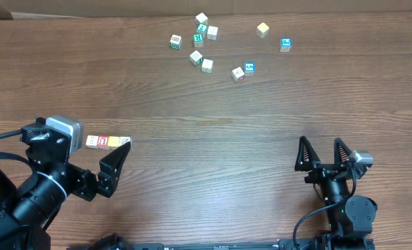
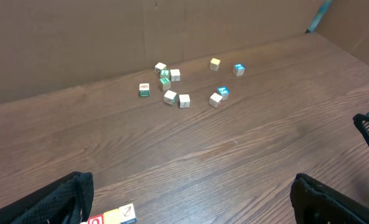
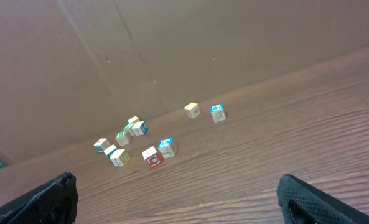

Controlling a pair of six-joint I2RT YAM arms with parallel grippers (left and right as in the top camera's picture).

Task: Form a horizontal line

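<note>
A short row of blocks (image 1: 108, 141) lay at 9 o'clock on the surface (image 1: 212, 125), just beside the left end effector (image 2: 190, 186), which was wide open and empty. The right end effector (image 1: 321, 146), at 5 o'clock, was open and empty too. Loose blocks (image 1: 206, 48) sat at 12 o'clock. I think the next job was to fetch one and set it touching the row's end.

**Wood grain all round, black mesh up close**

Counter (image 1: 212, 125) below me: dark brown wood grain, smooth, low sheen. The loose blocks (image 1: 207, 65) look like pale wood with printed coloured faces. Cardboard wall (image 2: 109, 37) behind, matt. On my left hand (image 2: 190, 186), finger pads (image 2: 53, 202) show black, rough, woven-looking texture.
</note>
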